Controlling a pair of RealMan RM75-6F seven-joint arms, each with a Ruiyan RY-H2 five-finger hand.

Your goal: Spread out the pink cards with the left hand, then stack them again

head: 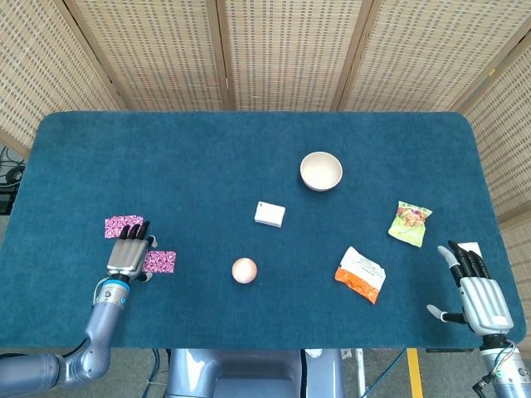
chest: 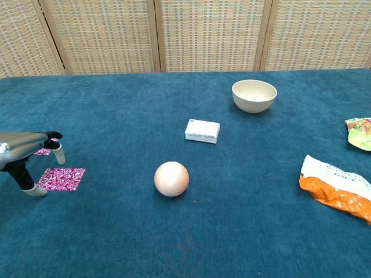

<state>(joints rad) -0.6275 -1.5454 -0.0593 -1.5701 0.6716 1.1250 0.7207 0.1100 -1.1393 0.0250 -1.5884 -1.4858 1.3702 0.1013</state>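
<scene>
While the left hand (head: 127,257) is resting palm-down with its fingers apart and holding nothing, two pink cards are lying flat on the blue table (head: 207,166) well to the left of the ball (head: 244,270). The nearer card (chest: 61,178) is sitting just beside the hand's thumb; the farther card (head: 119,225) is lying partly under the fingertips. Far to the right of the ball, the right hand (head: 479,294) is hovering near the table's edge, fingers spread and empty.
</scene>
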